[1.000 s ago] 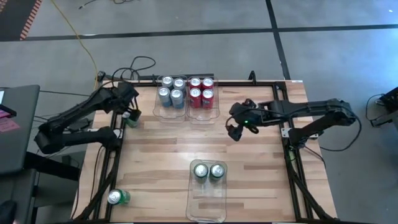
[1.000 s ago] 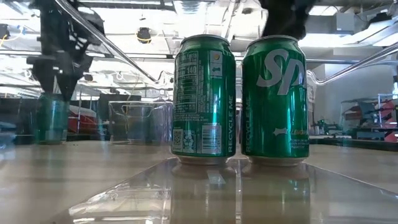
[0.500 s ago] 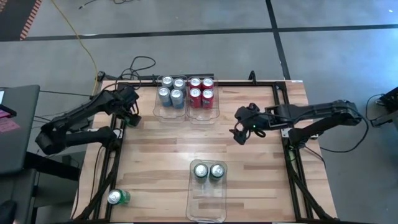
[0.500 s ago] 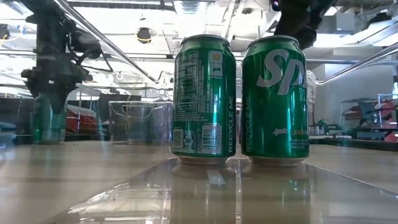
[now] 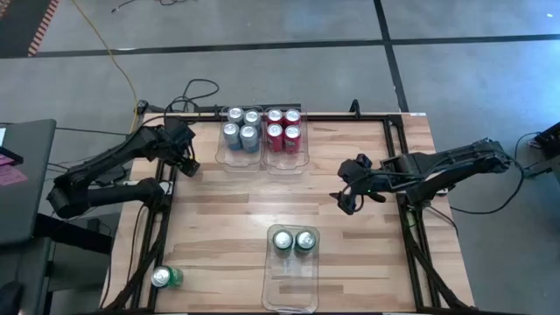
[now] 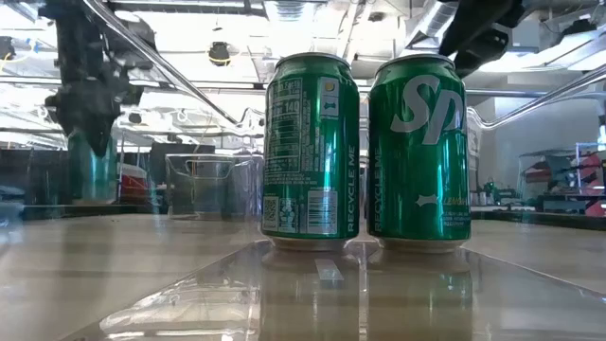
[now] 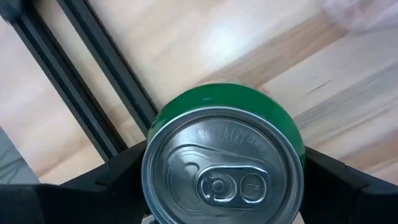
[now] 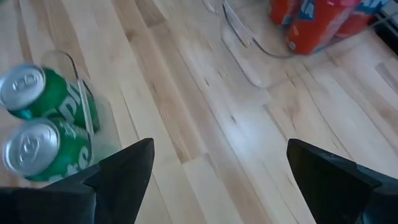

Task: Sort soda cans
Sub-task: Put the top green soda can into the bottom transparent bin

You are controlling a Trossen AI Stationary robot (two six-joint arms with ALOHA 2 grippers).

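Green can (image 7: pixel 224 162) between left jaws, apparently gripped

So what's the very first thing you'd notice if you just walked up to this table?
Probably the two green cans standing side by side in the clear bin at the table's near edge. Next, the blue cans and red cans packed in bins at the far edge. The left gripper sits around another green can by the left edge.
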